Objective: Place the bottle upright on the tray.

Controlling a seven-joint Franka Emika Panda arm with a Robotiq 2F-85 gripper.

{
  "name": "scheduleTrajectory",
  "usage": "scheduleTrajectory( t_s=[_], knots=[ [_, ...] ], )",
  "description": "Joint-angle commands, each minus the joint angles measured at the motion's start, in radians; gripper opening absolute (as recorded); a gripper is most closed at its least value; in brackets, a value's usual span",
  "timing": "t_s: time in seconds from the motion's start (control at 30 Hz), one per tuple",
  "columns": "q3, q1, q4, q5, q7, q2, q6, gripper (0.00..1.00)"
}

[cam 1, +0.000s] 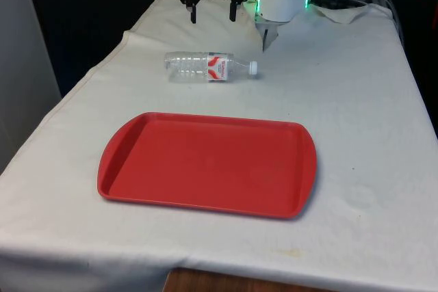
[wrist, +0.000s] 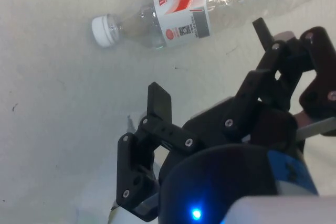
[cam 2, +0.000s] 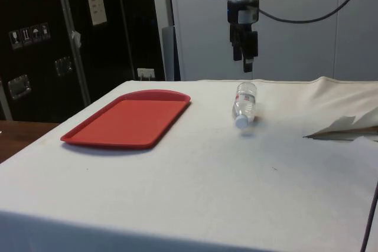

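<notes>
We see the gripper (cam 1: 213, 13) with fingers spread apart, holding nothing, raised above the white cloth (cam 1: 356, 100) beyond the bottle (cam 1: 209, 66). The clear bottle lies on its side, its white cap (cam 1: 253, 68) toward the front view's right. The red tray (cam 1: 205, 164) lies apart from it, well within the cloth's edges.

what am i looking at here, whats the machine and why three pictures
It is one moment seen by three cameras: one facing the robot across the table, one at the table's side, one on the robot's wrist. The machine is a white robot arm ending in a black gripper with two fingers, here open and holding nothing, hanging above the white cloth. A clear bottle with a white cap lies on its side on the cloth. A red tray sits nearer the front camera, with nothing on it. The job is to stand the bottle on the tray; that has not started.
</notes>
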State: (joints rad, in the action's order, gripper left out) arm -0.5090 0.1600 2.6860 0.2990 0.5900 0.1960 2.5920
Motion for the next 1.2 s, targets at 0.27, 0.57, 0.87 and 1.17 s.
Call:
scheduleTrajectory(
  t_s=[0.27,0.57,0.87,1.17],
  knots=[
    [0.003,-0.001,-0.002,0.015,0.031,-0.003,0.004,1.00],
    [0.007,0.001,-0.002,0.017,0.060,-0.003,0.004,1.00],
    [0.009,0.005,-0.002,0.019,0.095,-0.004,0.004,1.00],
    [0.016,0.008,-0.001,0.021,0.127,-0.003,0.004,1.00]
  ],
)
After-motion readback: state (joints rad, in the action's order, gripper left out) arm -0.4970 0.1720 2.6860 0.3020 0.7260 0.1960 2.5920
